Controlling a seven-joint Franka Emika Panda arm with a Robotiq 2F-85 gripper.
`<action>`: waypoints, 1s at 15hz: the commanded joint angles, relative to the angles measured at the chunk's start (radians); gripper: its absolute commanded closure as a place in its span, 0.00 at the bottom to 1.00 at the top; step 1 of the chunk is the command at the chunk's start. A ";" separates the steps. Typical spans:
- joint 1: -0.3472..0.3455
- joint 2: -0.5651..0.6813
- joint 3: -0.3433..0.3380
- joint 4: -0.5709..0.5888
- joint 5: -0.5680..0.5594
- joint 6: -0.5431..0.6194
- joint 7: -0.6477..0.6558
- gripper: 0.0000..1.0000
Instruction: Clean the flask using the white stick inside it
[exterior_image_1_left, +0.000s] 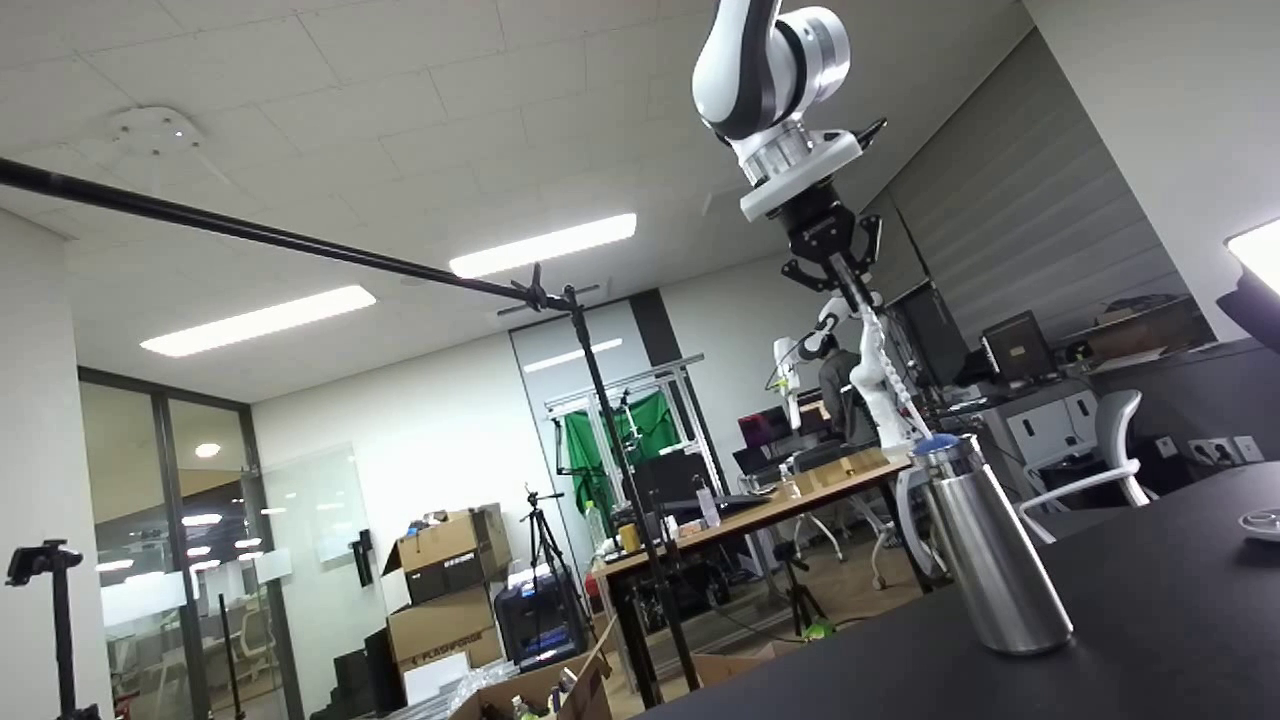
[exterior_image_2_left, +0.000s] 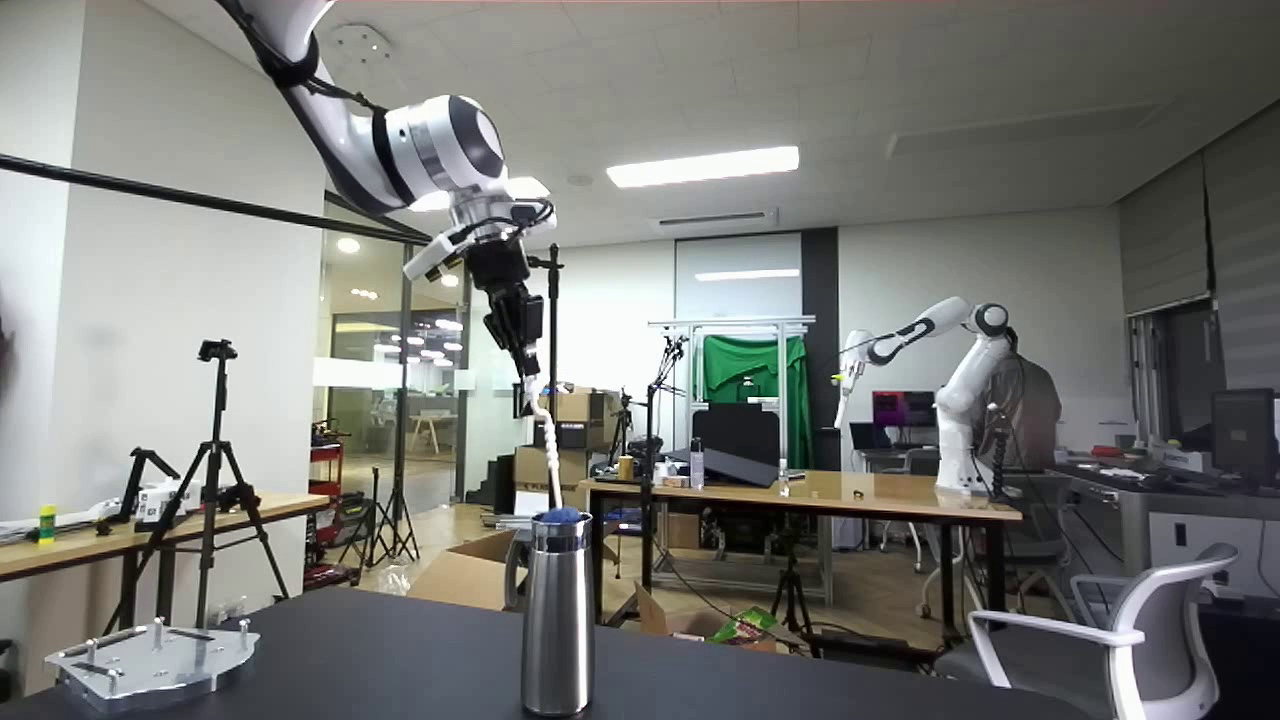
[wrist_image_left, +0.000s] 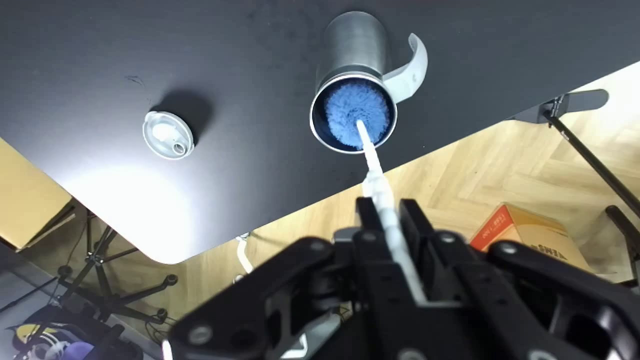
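The flask (exterior_image_2_left: 557, 630) stands upright on a black table (exterior_image_2_left: 400, 650). Above it, the gripper (wrist_image_left: 388, 207) clasps the white stick (exterior_image_2_left: 552, 455), whose blue head (wrist_image_left: 352, 107) sits in the flask's mouth. A pale round piece (wrist_image_left: 165, 134) lies apart from the flask, opposite its handle (wrist_image_left: 414, 75).

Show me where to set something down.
Black tabletop lies bare between the flask and the pale lid, and from that lid to the rounded corner. Crowded: the flask's mouth, holding the blue brush head, with white stick and gripper above.
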 joint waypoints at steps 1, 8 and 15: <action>-0.036 -0.064 0.024 -0.046 0.005 0.004 0.021 0.96; -0.125 0.037 0.016 -0.037 0.133 0.055 -0.016 0.96; -0.135 0.203 -0.008 0.044 0.167 0.063 0.004 0.96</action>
